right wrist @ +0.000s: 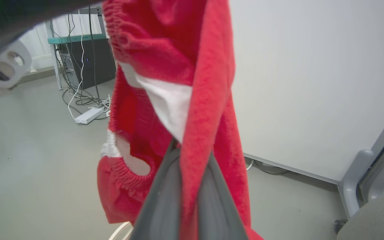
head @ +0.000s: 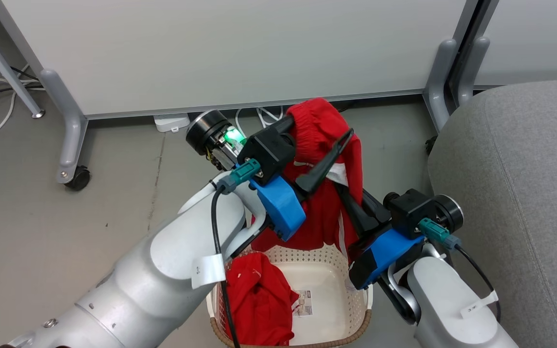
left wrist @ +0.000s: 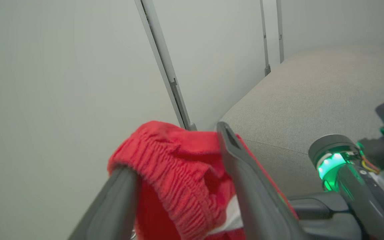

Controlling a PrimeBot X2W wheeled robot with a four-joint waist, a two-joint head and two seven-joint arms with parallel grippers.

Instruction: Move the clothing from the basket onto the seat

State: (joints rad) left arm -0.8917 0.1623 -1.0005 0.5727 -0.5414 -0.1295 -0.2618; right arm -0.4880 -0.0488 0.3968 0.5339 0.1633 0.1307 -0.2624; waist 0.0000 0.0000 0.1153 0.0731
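Observation:
A red garment [head: 318,126] with white trim hangs above the basket [head: 359,300]. My right gripper [head: 348,198] is shut on its side fold, and the cloth runs between the closed fingers [right wrist: 160,200]. My left gripper [left wrist: 173,150] stands open, the elastic waistband [left wrist: 165,156] draped over one finger while the other finger [left wrist: 242,173] stands bare beside it. A second red garment [head: 259,299] lies crumpled in the left half of the cream perforated basket. The grey seat [head: 515,183] is to the right of both arms.
White partition panels [head: 240,48] on grey feet with casters [head: 79,179] stand behind the basket. Cables and a white power strip [head: 171,122] lie on the floor at their base. A metal table leg [head: 7,67] slants at the far left.

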